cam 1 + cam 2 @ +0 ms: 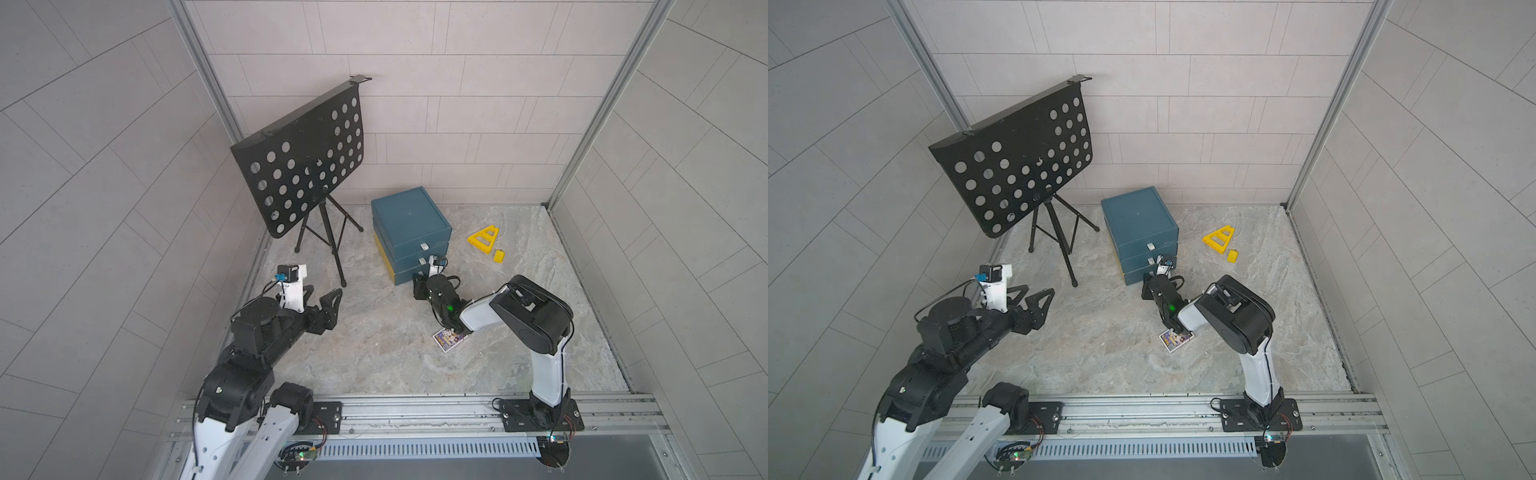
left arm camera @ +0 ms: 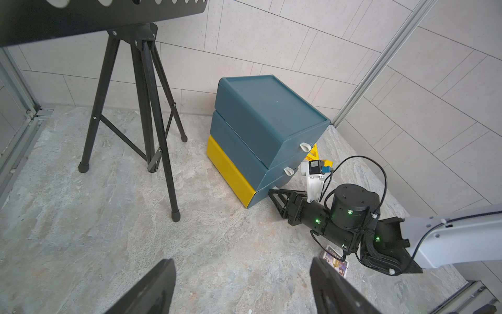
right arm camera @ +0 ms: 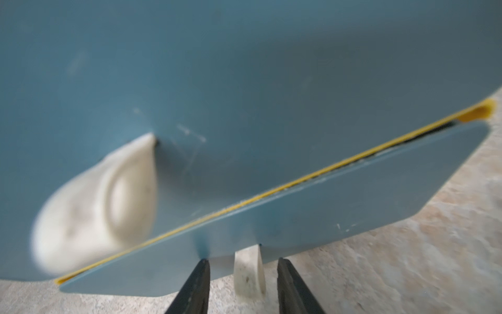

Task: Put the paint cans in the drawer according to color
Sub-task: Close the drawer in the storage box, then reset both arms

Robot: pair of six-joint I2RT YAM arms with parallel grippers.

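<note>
- Right gripper (image 3: 243,261), jaws apart, straddles the white plastic handle (image 3: 248,274) of the lowest drawer in the blue-and-yellow three-drawer box (image 1: 409,220), near the back wall.
- Left gripper (image 2: 241,261) hovers spread wide, empty.

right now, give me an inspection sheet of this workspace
surface: stone-patterned tabletop, no spills seen
job's things: no paint cans seen; three-drawer unit at the back, drawers shut or nearly so
clutter: music stand; yellow triangular frame; small yellow block; picture card partly under the right arm
grippers: left gripper open, empty, above the table; right gripper open, jaws either side of the bottom drawer handle, gaps both sides
cables: black cable loops free at the right wrist
surroundings: tiled walls; metal rail in front
</note>
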